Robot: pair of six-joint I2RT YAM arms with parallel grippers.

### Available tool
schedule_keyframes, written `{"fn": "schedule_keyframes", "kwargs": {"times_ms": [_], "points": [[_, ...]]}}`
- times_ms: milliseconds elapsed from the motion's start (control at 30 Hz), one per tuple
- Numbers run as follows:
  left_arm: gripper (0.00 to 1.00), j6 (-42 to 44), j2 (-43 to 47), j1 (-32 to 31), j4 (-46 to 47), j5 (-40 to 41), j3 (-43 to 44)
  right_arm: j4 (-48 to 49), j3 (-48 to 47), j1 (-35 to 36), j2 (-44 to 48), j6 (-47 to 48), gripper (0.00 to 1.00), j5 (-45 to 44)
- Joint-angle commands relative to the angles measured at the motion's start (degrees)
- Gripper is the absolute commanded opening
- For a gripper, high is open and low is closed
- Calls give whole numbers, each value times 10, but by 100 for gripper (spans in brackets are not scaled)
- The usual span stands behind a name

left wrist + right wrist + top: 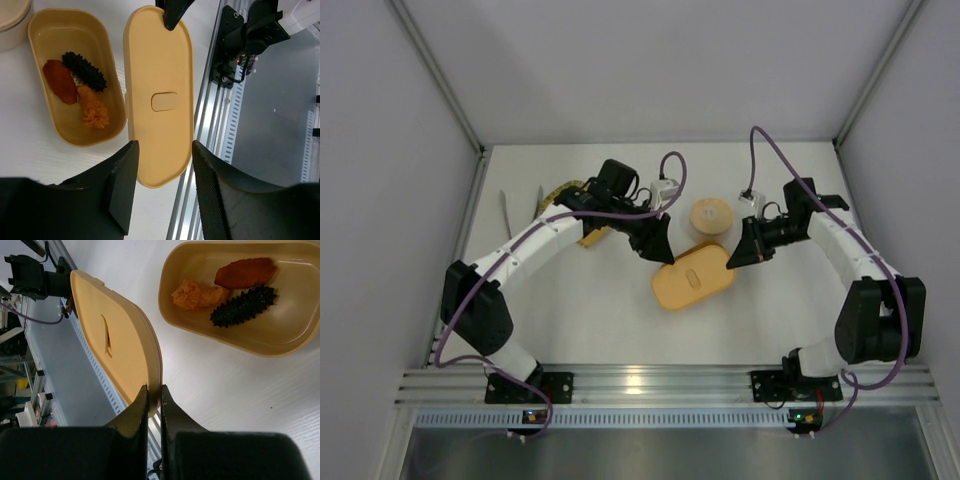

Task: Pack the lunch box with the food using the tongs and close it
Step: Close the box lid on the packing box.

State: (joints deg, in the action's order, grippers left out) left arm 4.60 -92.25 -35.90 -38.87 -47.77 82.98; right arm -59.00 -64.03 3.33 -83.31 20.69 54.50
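The open lunch box (40,30) lies on the table in the left wrist view. In it lies the food: a red-brown piece (59,81), a dark spiky piece (85,71) and an orange piece (94,109). Its flat lid (159,95) (692,278) is held tilted above the table, and my right gripper (154,390) (738,257) is shut on its rim. My left gripper (165,145) (660,250) stands open at the lid's other end, which shows between its fingers with no contact visible. The tongs (507,212) lie at the far left.
A round bowl with a tan lid (710,218) stands just behind the lunch box lid. A woven yellow tray (560,192) sits under the left arm. The aluminium rail (660,385) runs along the near edge, and grey walls enclose the table.
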Motion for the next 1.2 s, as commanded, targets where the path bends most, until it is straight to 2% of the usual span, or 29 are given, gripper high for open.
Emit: {"fn": "schedule_keyframes", "kwargs": {"times_ms": [0, 200, 400, 533, 667, 867, 1033, 1167], "points": [[52, -16, -12, -1, 38, -11, -17, 26, 0, 11, -4, -4, 0, 27], [52, -13, -37, -15, 37, 60, -9, 11, -5, 11, -7, 11, 0, 41], [53, -4, -61, -19, 22, 60, 5, -16, -7, 15, -9, 37, 0, 51], [44, 0, -68, -23, 19, 40, 10, -15, -6, 15, -7, 38, 0, 48], [27, -2, -72, -24, 20, 29, 8, -13, -7, 15, -9, 37, 0, 48], [18, -7, -76, -24, 27, 34, 5, -9, -3, 15, -12, 36, 0, 44], [0, -17, -76, -24, 37, 36, 4, -9, 0, 15, -16, 36, 0, 43], [0, -23, -78, -24, 47, 24, 3, 6, 1, 15, -18, 26, 0, 37]]}}
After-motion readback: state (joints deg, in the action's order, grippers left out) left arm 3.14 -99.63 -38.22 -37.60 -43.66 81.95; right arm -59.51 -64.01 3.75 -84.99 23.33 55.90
